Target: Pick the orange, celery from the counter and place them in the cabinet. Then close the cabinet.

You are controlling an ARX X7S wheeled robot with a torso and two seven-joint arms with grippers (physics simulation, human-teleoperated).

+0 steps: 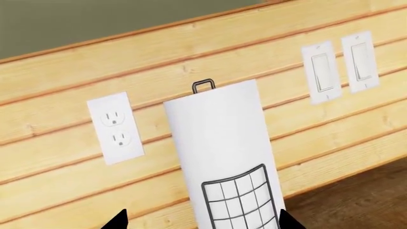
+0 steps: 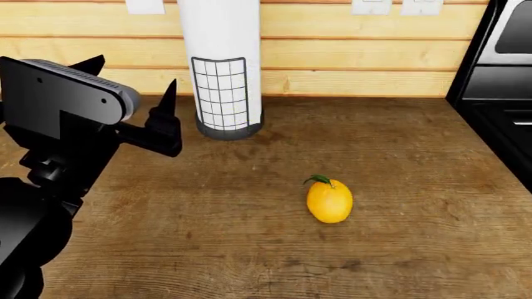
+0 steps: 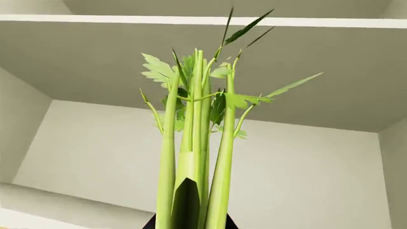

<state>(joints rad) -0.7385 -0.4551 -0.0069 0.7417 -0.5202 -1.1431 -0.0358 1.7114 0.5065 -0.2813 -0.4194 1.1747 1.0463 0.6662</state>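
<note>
The celery (image 3: 194, 143) is clamped in the right end effector (image 3: 188, 222) and held up inside the cabinet (image 3: 95, 143), apparently for release there. The orange (image 2: 329, 200) lies on the counter (image 2: 415, 156), at four o'clock from the paper towel roll (image 2: 221, 62); the left end effector (image 2: 133, 93) is held apart and empty near the roll.

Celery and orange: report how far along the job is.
Nothing looks finished yet. In hand: the right gripper holds the celery in front of a pale cabinet interior, not yet released. Left to do: the orange sits on the counter, untouched; the left gripper is open and empty near the paper towel roll. Cabinet closing comes last.
</note>
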